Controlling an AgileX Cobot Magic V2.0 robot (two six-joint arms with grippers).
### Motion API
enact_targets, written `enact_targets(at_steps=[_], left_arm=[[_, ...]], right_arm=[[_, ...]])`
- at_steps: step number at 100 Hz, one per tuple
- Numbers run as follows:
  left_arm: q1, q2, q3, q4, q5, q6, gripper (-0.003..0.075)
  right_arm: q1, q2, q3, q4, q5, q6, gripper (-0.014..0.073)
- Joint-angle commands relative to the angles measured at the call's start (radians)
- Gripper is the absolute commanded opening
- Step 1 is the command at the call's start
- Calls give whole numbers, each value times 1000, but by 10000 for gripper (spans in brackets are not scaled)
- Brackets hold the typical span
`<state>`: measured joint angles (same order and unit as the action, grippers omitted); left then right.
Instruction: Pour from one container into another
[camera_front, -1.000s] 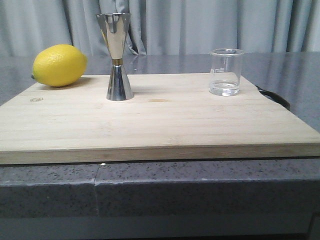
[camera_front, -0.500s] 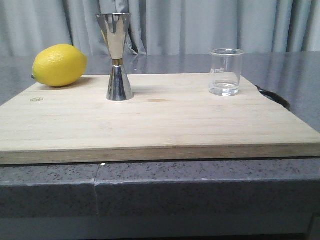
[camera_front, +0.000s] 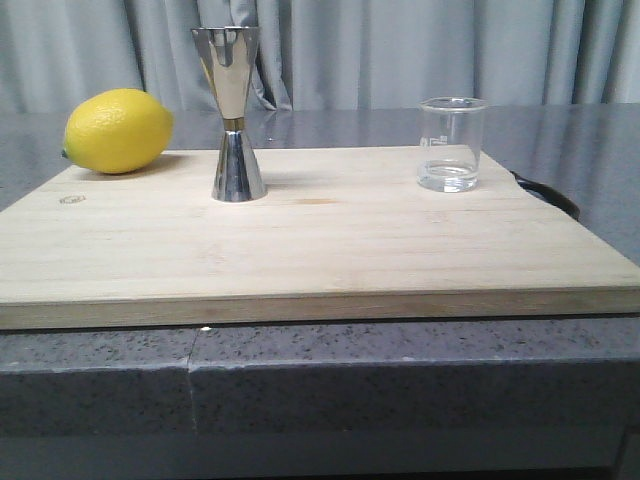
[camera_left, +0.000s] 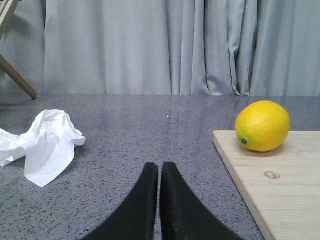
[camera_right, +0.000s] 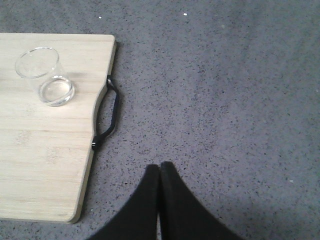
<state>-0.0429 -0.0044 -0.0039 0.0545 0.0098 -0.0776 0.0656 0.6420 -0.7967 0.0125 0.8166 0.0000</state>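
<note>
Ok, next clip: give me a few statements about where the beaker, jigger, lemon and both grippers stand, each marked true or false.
1. The beaker stands upright on the board. True.
2. The jigger lies on its side. False: it stands upright, between the lemon and the beaker.
3. The left gripper holds the lemon. False: its fingers are shut on nothing, over the counter off the board.
4. The right gripper is shut and clear of the beaker. True.
5. A crumpled tissue lies on the board. False: it lies on the counter.
</note>
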Motion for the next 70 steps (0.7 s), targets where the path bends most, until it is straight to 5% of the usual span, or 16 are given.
enact_targets(at_steps=[1, 70], left_arm=[[3, -27, 13, -7, -89, -3, -19], [3, -27, 13, -7, -89, -3, -19]], right_arm=[[-8, -2, -24, -1, -68, 0, -70], [-8, -14, -18, -1, -72, 0, -70]])
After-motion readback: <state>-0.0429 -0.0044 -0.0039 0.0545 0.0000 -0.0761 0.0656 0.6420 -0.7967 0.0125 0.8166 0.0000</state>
